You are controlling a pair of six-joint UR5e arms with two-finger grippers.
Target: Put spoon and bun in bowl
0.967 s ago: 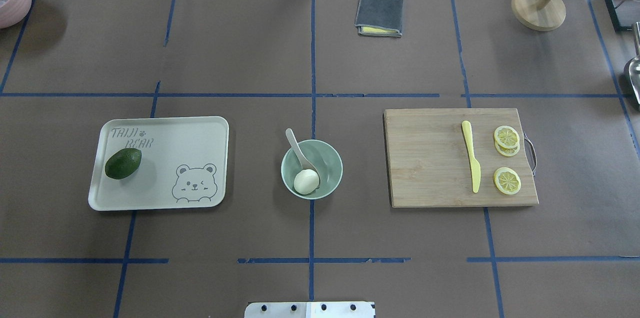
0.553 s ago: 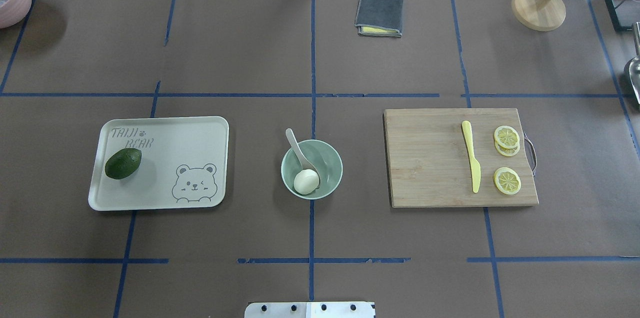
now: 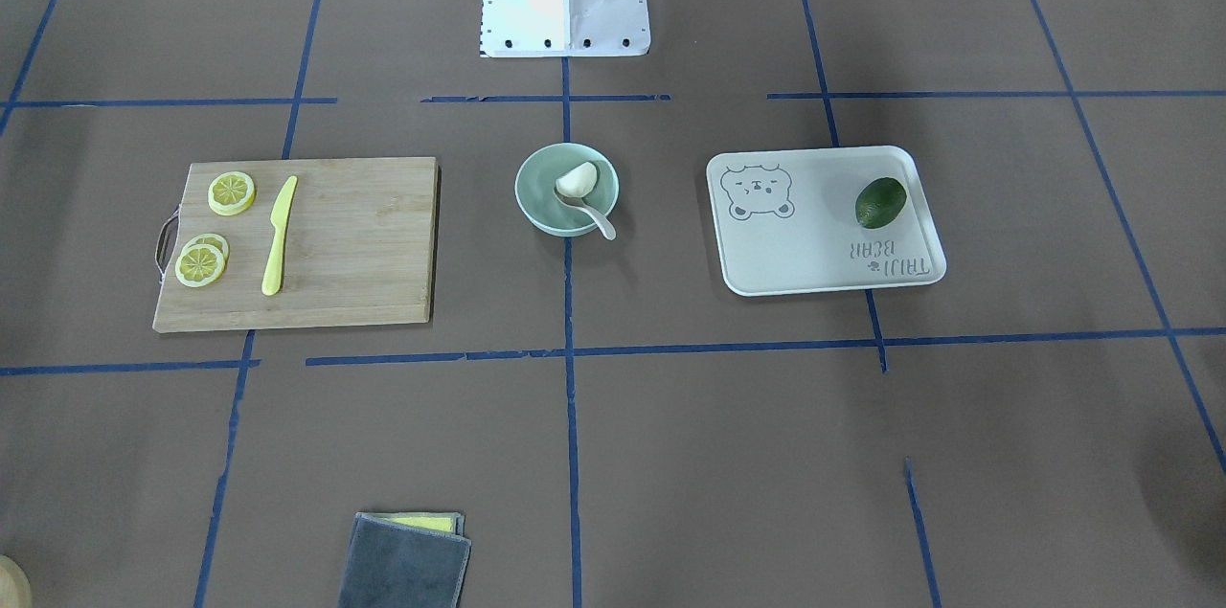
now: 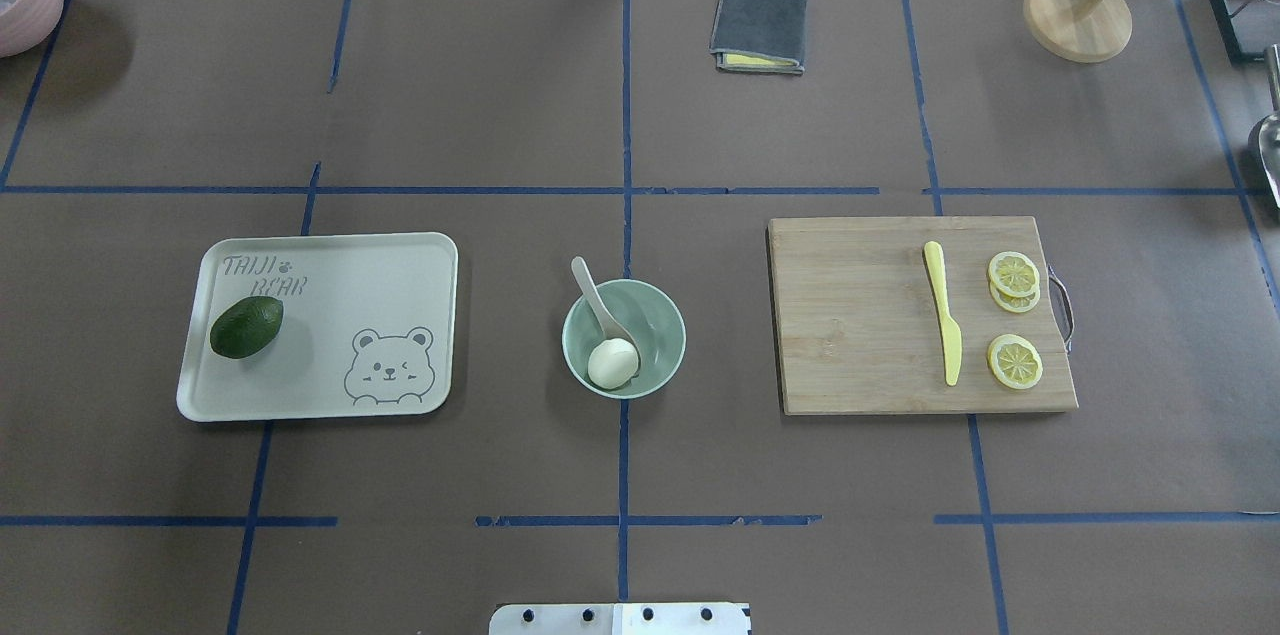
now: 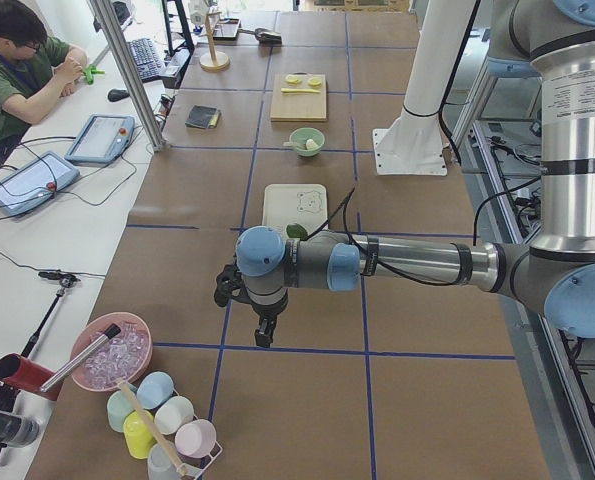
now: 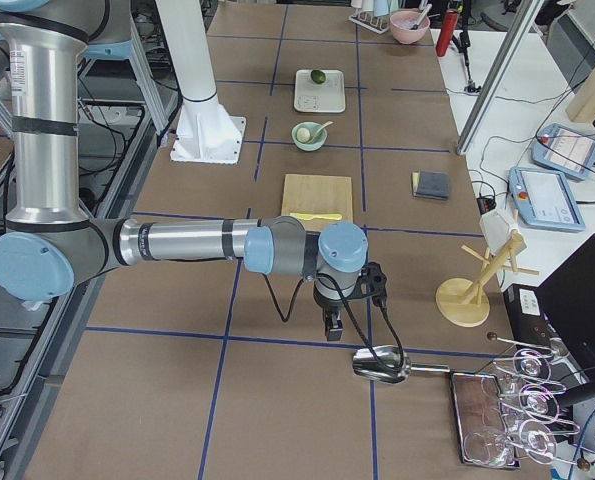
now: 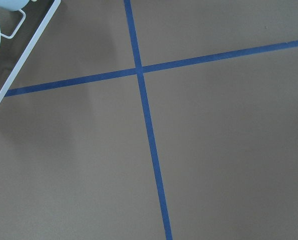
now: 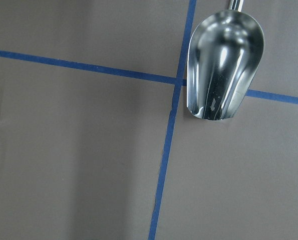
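The pale mint-green bowl [image 4: 667,335] stands at the table's middle. The white bun [image 4: 612,363] lies inside it at its near side. The off-white spoon [image 4: 592,293] has its scoop in the bowl, and its handle leans out over the far-left rim. In the front-facing view the bowl [image 3: 530,194] holds the bun [image 3: 578,177] and the spoon [image 3: 598,220]. The left gripper [image 5: 265,335] hangs over bare table far off to the left. The right gripper [image 6: 331,328] hangs far off to the right by a metal scoop. Both show only in the side views, so I cannot tell if they are open or shut.
A white tray [image 4: 330,395] with an avocado [image 4: 246,326] lies left of the bowl. A wooden cutting board [image 4: 850,325] with a yellow knife [image 4: 942,320] and lemon slices [image 4: 1014,360] lies right. A folded grey cloth [image 4: 759,30] lies far back. A metal scoop [image 8: 224,65] lies under the right wrist.
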